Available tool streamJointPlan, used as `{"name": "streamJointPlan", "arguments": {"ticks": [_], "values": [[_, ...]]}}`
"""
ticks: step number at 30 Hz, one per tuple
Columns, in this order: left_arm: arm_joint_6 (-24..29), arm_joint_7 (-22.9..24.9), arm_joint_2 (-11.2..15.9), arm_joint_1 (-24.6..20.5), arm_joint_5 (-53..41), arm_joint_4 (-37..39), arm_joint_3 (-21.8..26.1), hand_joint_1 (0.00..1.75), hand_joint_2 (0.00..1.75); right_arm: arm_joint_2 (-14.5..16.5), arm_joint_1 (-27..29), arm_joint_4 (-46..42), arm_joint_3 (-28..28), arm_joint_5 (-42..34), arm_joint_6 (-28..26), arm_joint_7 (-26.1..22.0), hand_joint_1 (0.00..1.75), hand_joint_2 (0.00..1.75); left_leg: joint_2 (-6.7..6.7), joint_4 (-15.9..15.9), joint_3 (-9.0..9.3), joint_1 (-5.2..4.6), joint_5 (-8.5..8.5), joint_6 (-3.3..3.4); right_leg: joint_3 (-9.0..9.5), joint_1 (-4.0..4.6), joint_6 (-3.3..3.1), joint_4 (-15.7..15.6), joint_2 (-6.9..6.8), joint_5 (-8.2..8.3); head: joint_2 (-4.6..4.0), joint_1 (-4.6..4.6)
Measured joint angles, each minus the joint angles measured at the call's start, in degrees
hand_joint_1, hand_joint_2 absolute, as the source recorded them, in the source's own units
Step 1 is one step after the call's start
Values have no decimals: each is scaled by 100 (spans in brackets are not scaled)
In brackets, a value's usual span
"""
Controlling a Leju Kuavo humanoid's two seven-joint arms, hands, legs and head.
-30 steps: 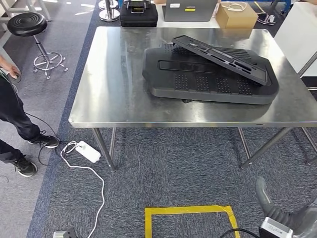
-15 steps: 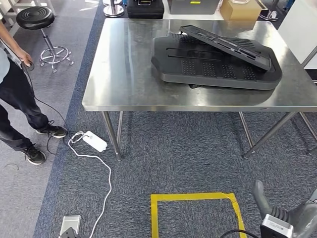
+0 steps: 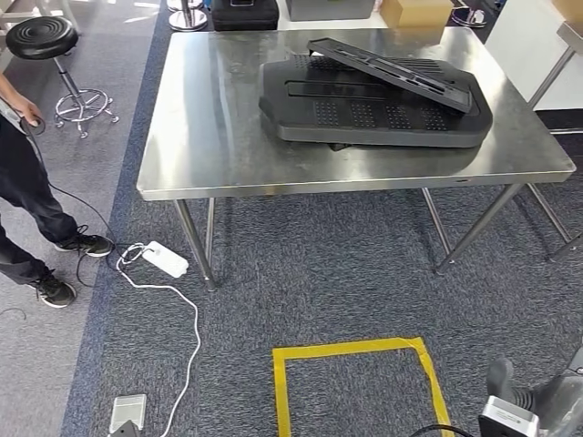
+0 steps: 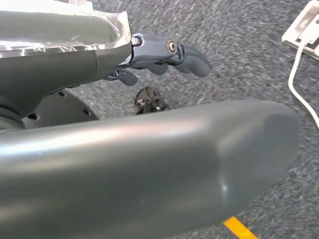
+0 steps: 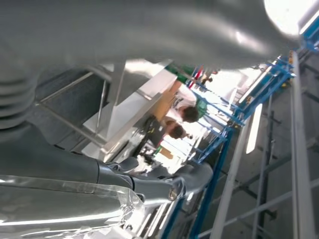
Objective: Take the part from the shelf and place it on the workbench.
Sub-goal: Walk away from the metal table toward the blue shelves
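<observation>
Parts: two black plastic panels are lying on the steel counter (image 3: 206, 137); the large panel (image 3: 371, 118) is resting flat toward the counter's far right half, and the slim slotted panel (image 3: 388, 73) is leaning across its top at a tilt, propped on the bigger piece rather than on the steel.
Why so: judging by the task, these are looking like parts already delivered, stacked where they are easiest to set down.
Right hand: the right hand (image 3: 522, 401) is hanging low at the robot's side over the carpet, near the yellow tape square (image 3: 351, 350); its fingers (image 5: 188, 179) are lying roughly straight and loose, with nothing between them.
Left hand: the left hand (image 4: 165, 52) is hanging over the carpet, fingers loosely extended, holding nothing and touching nothing.
Stage: with both hands empty, a placement is apparently done, or another fetch is pending.
Surroundings: a person (image 3: 27, 182) is standing left of the counter by a black stool (image 3: 41, 36); a white power strip (image 3: 165, 259) is lying on the floor.
</observation>
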Motion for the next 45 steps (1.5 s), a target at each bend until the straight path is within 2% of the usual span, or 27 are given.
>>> {"name": "streamJointPlan", "arguments": {"ticks": [2, 5, 6, 7, 9, 11, 13, 15, 17, 20, 21, 22, 23, 25, 27, 28, 30, 32, 34, 36, 37, 38, 39, 41, 42, 44, 45], "values": [[0, -1, -1, -4, -1, 0, 0, 0, 0, -5, -9, -5, 7, 1, -1, -3, 0, 0, -92, 191, -74, 6, -173, -45, 6, -24, -68, -79, 50, 54, 0, -5], [1, -1, 3, 14, -1, 0, 0, 0, 0, -7, -13, -7, 25, 1, 0, -5, 0, 0, -253, 1205, -529, 8, -695, -70, -44, -19, -123, -87, 144, 95, 0, -12], [1, -1, 4, 23, -1, 0, 0, 0, 0, -7, -7, -6, 28, 1, 1, -5, 0, 0, -265, 1490, -662, 8, -769, -79, -64, -14, -128, -73, 190, 99, 0, -12], [1, 0, 7, 28, -1, 0, 0, 0, 0, -7, -4, -5, 28, 0, 1, -5, 0, 0, -272, 1584, -710, 10, -731, -83, -79, -10, -129, -55, 238, 100, 0, -12], [1, 0, 12, 30, -1, 0, 0, 0, 0, -7, -3, -4, 28, 0, 1, -5, 0, 0, -304, 1134, -516, 19, -363, -80, -92, -10, -115, -5, 343, 90, 0, -11], [1, -1, 16, 28, -3, 0, 0, 0, 0, -7, -9, -1, 30, 1, 2, -5, 0, 0, -482, 474, -244, 47, -54, -65, -154, -4, -79, 91, 443, 65, 0, -7], [1, 1, 18, 28, -4, 0, 0, 0, 0, -7, -7, 1, 31, 2, 2, -5, 0, 0, -626, 222, -179, 54, -12, -46, -268, -9, -19, 177, 534, 68, 0, -4], [2, -1, 17, 25, -2, 0, 1, 0, 0, -8, 12, -1, 33, 3, 0, -5, 0, 0, -576, 197, -204, 47, -1, 0, -334, -26, 41, 205, 602, 86, 0, -8], [2, -3, 15, 18, -1, 0, 2, 0, 0, -14, 16, -5, 39, 3, -3, -5, 0, 0, -485, 170, -198, 65, 31, 60, -406, -33, 103, 361, 481, -29, 0, 8], [1, -2, 16, 23, -1, 0, 2, 0, 0, -22, -1, -5, 48, 1, -5, -5, 0, 0, -317, 159, -195, 71, 41, 101, -827, -80, 214, 1318, 227, -522, 0, 27], [1, -2, 19, 29, -1, 0, 2, 0, 0, -23, 5, -1, 50, -1, -4, -5, 0, 0, -258, 160, -196, 70, 40, 101, -965, -102, 241, 1628, 205, -623, 0, 27], [2, -2, 22, 32, -1, 0, 2, 0, 0, -23, 12, 2, 51, -1, -4, -5, 0, 0, -204, 161, -195, 71, 38, 99, -1018, -121, 263, 1762, 191, -624, 0, 27], [2, -2, 25, 30, -1, 0, 2, 0, 0, -25, 17, 5, 52, -2, -3, -5, 0, 0, -157, 161, -192, 72, 34, 94, -963, -135, 277, 1674, 175, -525, 0, 27], [1, -2, 24, 18, -1, 0, 2, 0, 0, -26, 17, 4, 54, -1, -3, -5, 0, 0, -82, 159, -175, 78, 22, 73, -575, -144, 283, 937, 72, -173, 0, 27], [0, -3, 24, 6, -1, 0, 2, 0, 0, -29, 4, 3, 55, 0, -3, -5, 0, 0, -26, 156, -166, 65, 8, 19, -260, -103, 236, 297, -47, 16, 0, 23], [0, -4, 23, 3, -1, 0, 2, 0, 0, -30, 1, 3, 55, 0, -4, -5, 0, 0, 0, 150, -163, 59, 5, -17, -210, -77, 204, 171, -73, 22, 0, 20], [0, -5, 15, 0, -1, 0, 2, 0, 0, -36, 4, 1, 53, 1, -5, -5, 0, 0, 60, 114, -144, 72, 14, -99, -228, -37, 123, 150, 2, 28, 0, 16], [-1, -8, 4, -6, -1, 0, 2, 0, 0, -45, 4, -8, 54, 1, -5, -5, 0, 0, 13, 172, -153, 92, -69, -156, -216, -42, 29, 89, 74, 73, 0, 16], [-2, -10, 1, -4, -1, 0, 1, 0, 0, -50, -9, -14, 58, 1, -5, -4, 0, 0, -145, 645, -358, 86, -375, -156, -203, -54, -53, 40, 142, 113, 0, 10], [-2, -10, 4, 14, -1, 0, 1, 0, 0, -50, -14, -8, 63, -2, -5, 3, 0, 0, -243, 1406, -719, 60, -704, -133, -209, -30, -91, 39, 233, 118, 0, 9], [-2, -11, 6, 23, -1, 0, 2, 0, 0, -50, -11, -3, 66, -4, -5, 9, 0, 0, -262, 1649, -845, 47, -753, -123, -208, -16, -99, 42, 287, 116, 1, 10], [-2, -11, 8, 29, -1, 0, 2, 0, 0, -51, -10, 0, 67, -6, -5, 16, 0, 0, -275, 1693, -886, 37, -688, -107, -206, -4, -102, 47, 346, 115, 1, 10], [-2, -11, 9, 29, -1, 0, 2, 0, 0, -51, -11, 4, 67, -8, -5, 26, 0, 0, -292, 1506, -823, 30, -517, -87, -203, 4, -101, 56, 408, 112, 1, 10], [-2, -11, 11, 23, -1, 0, 2, 0, 0, -52, -15, 6, 67, -9, -5, 41, 0, 0, -428, 785, -539, 24, -90, -35, -209, 19, -88, 98, 528, 94, 1, 12], [-2, -13, 13, 20, -2, 0, 2, 0, 0, -54, -17, 7, 68, -10, -4, 49, 0, 0, -510, 474, -415, 30, 35, -20, -230, 24, -73, 130, 585, 81, 1, 15], [-1, -15, 16, 16, -1, 0, 1, 0, 0, -56, -15, 9, 69, -16, -2, 59, 0, 0, -609, 220, -323, 23, 81, -2, -284, 19, -25, 169, 672, 75, 0, 17], [-1, -17, 15, 11, -1, 0, 1, 0, 0, -58, -10, 9, 69, -20, -1, 66, 0, 0, -580, 190, -315, 21, 78, 13, -304, 7, 4, 171, 716, 81, 0, 17]]}}
